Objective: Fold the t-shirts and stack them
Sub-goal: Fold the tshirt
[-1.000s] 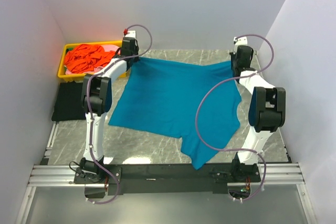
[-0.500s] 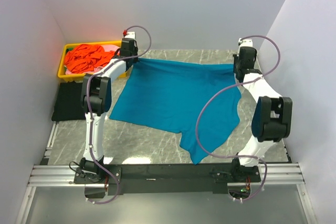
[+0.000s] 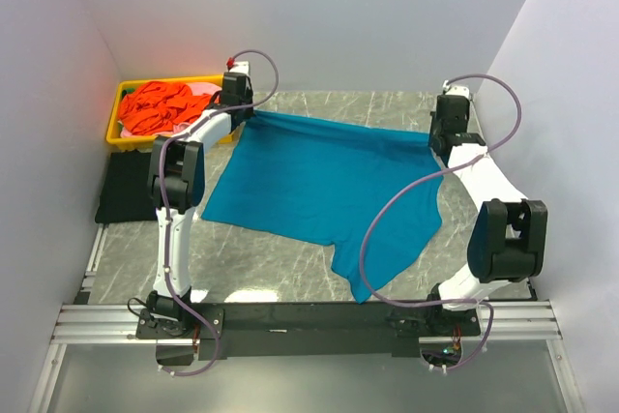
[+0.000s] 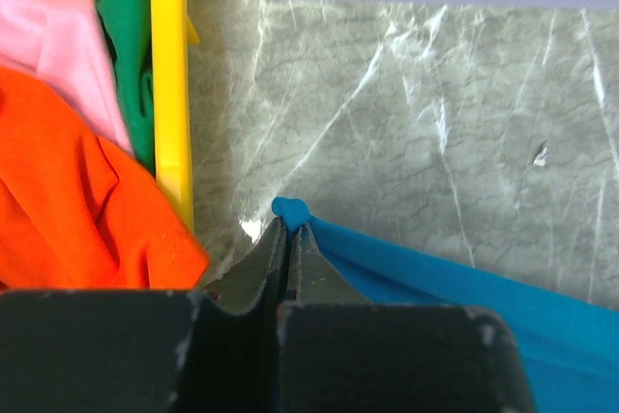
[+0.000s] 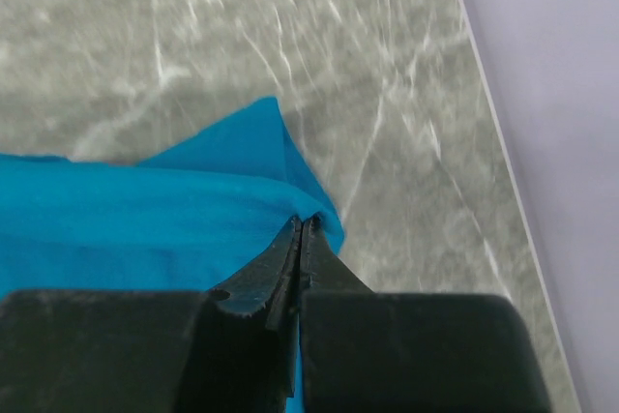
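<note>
Black t-shirt — edge hidden behind left arm; teal t-shirt — cut off leftward.

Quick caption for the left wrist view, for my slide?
Left pincer shut on a corner of the teal t-shirt, beside the yellow tray.

Teal-blue t-shirt spread on marble table, far edge taut; orange-red shirts in yellow tray; black shirt beside.

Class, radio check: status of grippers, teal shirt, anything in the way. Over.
Left gripper shut on teal t-shirt corner. Right gripper shut on other far corner. Yellow tray beside left gripper, apart from cloth.
</note>
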Robot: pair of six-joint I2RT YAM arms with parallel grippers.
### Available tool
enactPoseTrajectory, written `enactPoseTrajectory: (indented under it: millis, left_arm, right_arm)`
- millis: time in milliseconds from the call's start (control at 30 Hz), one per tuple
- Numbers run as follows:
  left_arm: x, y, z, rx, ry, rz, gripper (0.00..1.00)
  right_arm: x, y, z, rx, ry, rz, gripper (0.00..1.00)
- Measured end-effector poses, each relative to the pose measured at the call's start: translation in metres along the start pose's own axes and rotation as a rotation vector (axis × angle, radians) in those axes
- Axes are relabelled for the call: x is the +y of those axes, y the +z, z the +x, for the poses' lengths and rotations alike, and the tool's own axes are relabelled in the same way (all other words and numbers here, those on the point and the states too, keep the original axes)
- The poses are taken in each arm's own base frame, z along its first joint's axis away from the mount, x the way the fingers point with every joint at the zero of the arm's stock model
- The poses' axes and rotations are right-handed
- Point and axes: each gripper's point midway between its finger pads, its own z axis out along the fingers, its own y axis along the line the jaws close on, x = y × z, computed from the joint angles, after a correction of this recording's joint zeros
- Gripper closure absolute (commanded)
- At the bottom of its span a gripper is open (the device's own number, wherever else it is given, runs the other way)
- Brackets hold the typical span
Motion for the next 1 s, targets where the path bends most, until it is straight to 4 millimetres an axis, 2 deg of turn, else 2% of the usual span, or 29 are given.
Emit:
enactPoseTrajectory:
  millis: [333, 600, 867, 1000]
  left_arm:
    - [0.006, -0.001, 0.021, 0.059, 0.008, -0.014, 0.99]
    - [0.01, -0.002, 0.029, 0.083, 0.017, -0.02, 0.99]
    - [0.011, -0.002, 0.031, 0.09, 0.029, -0.021, 0.98]
    - [0.012, -0.003, 0.033, 0.098, 0.042, -0.023, 0.98]
  right_arm:
    - [0.015, -0.028, 0.042, 0.109, -0.023, 0.042, 1.0]
    - [0.011, -0.045, 0.073, 0.164, -0.01, 0.081, 1.0]
    - [0.016, -0.053, 0.115, 0.251, 0.007, 0.054, 1.0]
    - [0.022, -0.055, 0.142, 0.319, 0.011, 0.02, 1.0]
